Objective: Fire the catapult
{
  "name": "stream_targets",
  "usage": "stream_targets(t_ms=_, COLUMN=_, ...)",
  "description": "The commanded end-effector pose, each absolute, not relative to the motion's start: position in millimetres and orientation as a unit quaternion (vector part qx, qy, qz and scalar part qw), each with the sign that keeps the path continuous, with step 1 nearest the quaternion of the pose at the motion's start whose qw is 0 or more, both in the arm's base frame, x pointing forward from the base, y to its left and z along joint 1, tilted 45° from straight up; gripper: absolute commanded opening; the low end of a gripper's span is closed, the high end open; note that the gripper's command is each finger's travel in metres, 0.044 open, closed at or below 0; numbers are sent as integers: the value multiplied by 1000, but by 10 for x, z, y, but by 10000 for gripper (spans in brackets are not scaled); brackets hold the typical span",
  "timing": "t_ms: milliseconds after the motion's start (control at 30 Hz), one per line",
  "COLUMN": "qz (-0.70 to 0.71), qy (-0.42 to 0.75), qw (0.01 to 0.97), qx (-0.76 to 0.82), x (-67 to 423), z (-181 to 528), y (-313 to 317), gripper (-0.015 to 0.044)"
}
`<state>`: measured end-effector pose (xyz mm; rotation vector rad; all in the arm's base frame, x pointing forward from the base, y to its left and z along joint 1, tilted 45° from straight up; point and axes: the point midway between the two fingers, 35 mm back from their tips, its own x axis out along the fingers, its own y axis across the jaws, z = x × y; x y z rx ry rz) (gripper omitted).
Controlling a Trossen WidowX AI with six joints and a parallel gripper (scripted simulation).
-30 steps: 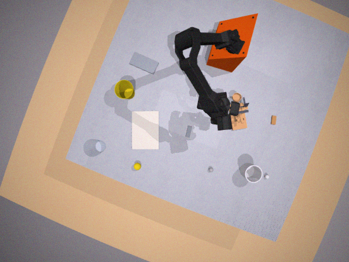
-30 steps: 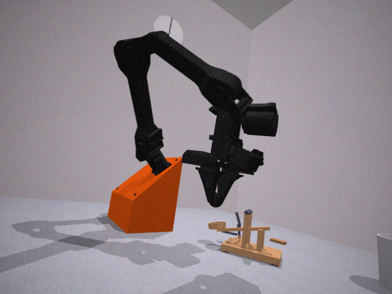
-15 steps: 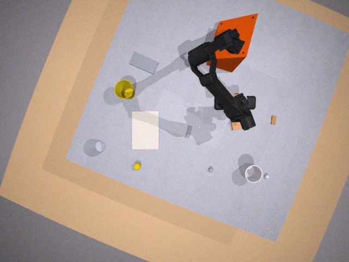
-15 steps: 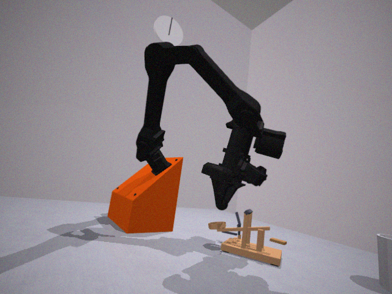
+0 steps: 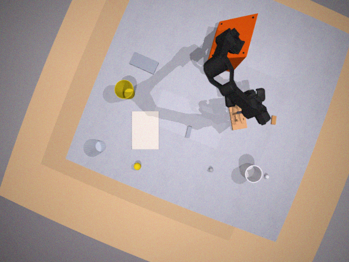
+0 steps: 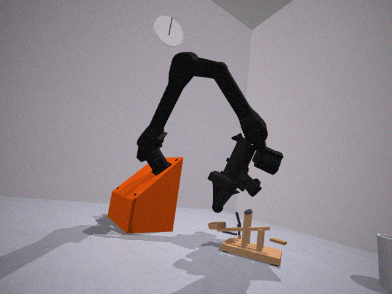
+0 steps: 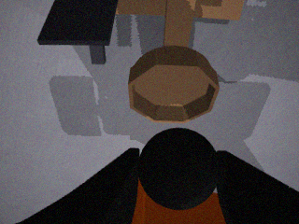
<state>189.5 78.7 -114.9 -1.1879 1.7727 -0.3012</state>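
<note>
My gripper [image 6: 217, 206] [image 7: 177, 159] is shut on a black ball [image 6: 217, 208] [image 7: 178, 175], held between its two fingertips. The ball hangs a little above the catapult's round cup [image 6: 217, 225] [image 7: 173, 86], with a gap between them. In the wrist view the cup looks empty and lies just ahead of the ball. The wooden catapult [image 5: 239, 124] [image 6: 253, 252] stands upright on the table. Its cup and my fingertips are hidden under the arm in the top view. The white mug [image 5: 254, 175] [image 6: 385, 264] stands upright, off the catapult's end away from the cup.
A small wooden block [image 5: 273, 120] [image 6: 277, 241] lies beside the catapult. Black dark-topped parts [image 7: 79, 23] stand beside the cup. A white ball [image 5: 266, 176] lies by the mug. A yellow cup [image 5: 124, 89], yellow ball [image 5: 137, 166] and cream sheet [image 5: 145, 130] are farther off.
</note>
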Motion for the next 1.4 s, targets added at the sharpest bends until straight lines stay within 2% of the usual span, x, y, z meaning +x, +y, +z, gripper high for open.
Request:
stream_targets(t_ms=0, qz=-127, qy=726, qw=475, qx=-482, x=1913, z=-1202, y=749, gripper=0)
stream_targets(t_ms=733, qz=-128, qy=724, qw=479, qx=-479, x=1960, z=-1335, y=634, gripper=0)
stream_targets(t_ms=1067, qz=-128, qy=724, qw=479, qx=-479, x=1959, z=-1320, y=653, gripper=263)
stream_targets(t_ms=1267, qz=-124, qy=726, qw=477, qx=-480, x=1807, z=-700, y=1286, gripper=420)
stream_targets(t_ms=1300, qz=-124, qy=726, qw=476, qx=-480, x=1764, z=-596, y=1370, gripper=440)
stream_targets(t_ms=1367, qz=-125, qy=726, qw=475, qx=-481, x=1726, z=-511, y=1434, gripper=440)
